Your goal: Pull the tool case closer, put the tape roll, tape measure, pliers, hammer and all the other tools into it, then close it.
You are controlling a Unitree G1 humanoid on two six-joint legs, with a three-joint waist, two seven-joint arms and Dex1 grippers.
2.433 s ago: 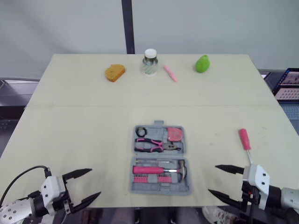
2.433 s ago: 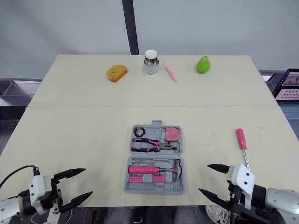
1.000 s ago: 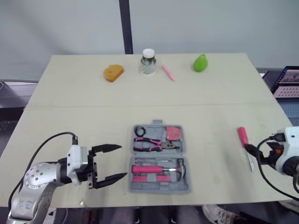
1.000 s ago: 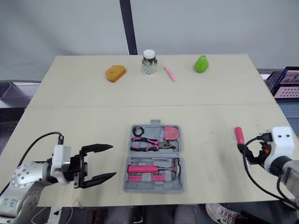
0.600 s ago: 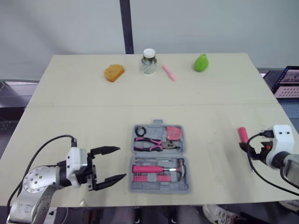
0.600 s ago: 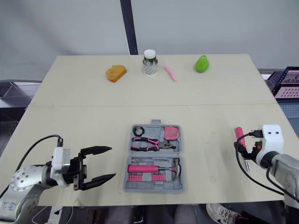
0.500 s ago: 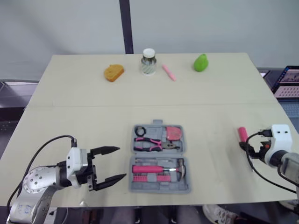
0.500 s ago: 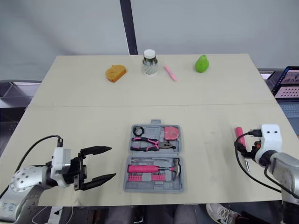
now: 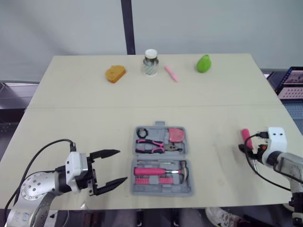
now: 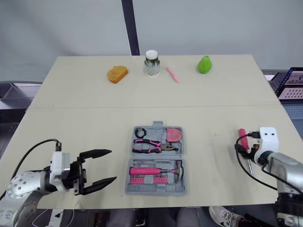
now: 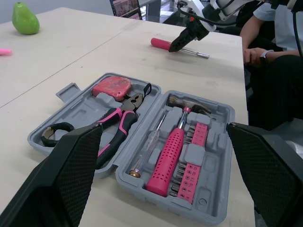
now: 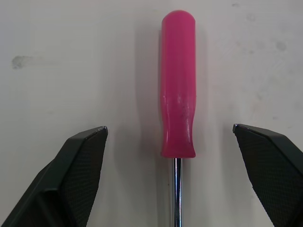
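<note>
I read table (image 9: 94,118) as pale beige, plain. Tool case (image 9: 162,192) grey. Inside it: pliers (image 9: 150,147) pink-and-black handles, tape measure (image 9: 177,135) pink, hammer (image 9: 158,171) pink grip. Screwdriver (image 12: 178,85) pink handle, silver shaft. Far edge – pear (image 9: 203,63) green, chunk (image 9: 115,74) orange-brown, marker (image 9: 170,74) pink, jar (image 9: 150,62) white-lidded. Left gripper (image 9: 122,165) black – pads (image 11: 71,175) fine crosshatch.

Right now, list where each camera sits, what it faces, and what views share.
Eyes: on the head, facing down over the table; left hand and right hand show, open.
Left wrist: faces the open tool case between its own fingers.
Right wrist: looks down at the pink screwdriver between its own fingers.
Shared: left wrist also catches that screwdriver and the right hand.
</note>
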